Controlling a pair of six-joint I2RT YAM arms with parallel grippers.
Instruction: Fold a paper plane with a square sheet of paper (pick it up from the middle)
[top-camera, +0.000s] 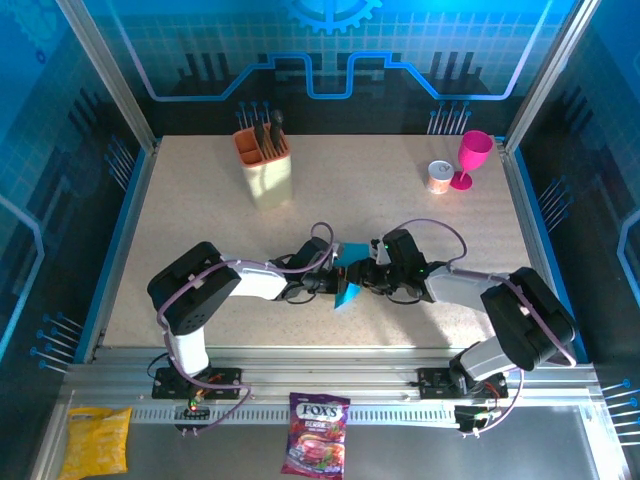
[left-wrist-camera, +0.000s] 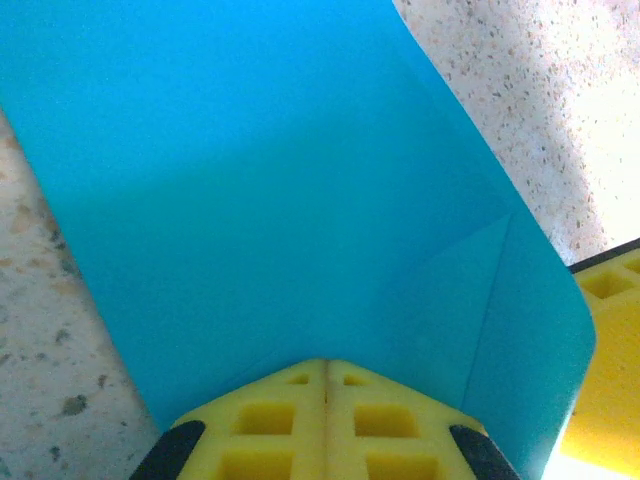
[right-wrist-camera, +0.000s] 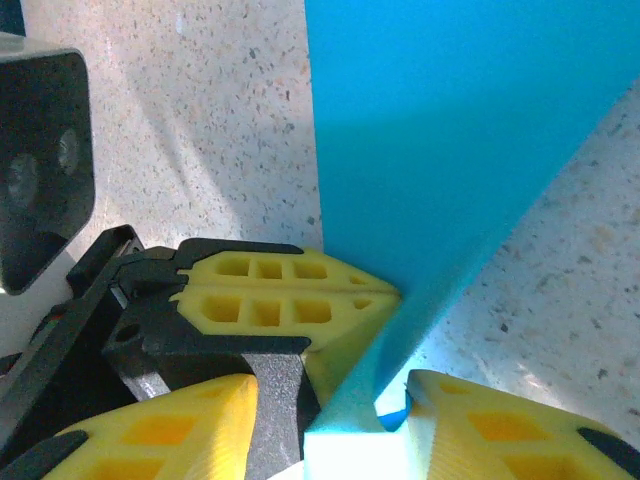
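The thin cyan-blue square sheet of paper (left-wrist-camera: 280, 200), already creased, rises straight ahead of the left gripper (left-wrist-camera: 325, 365), which clenches its edge to steady it. The right gripper (right-wrist-camera: 335, 388) straddles the sheet with jaws apart, probably to take a fresh hold, above the speckled beige tabletop (right-wrist-camera: 200, 120).

Strong, even light fell on the table (top-camera: 200, 230) from above, while the blue walls around it were dim. In the left wrist view, glare washed out the tabletop at the far right, and the sheet of paper (left-wrist-camera: 280, 200) darkened in a soft-edged band toward the near side. The right gripper's fingers (right-wrist-camera: 170, 435) looked soft, slightly out of focus.
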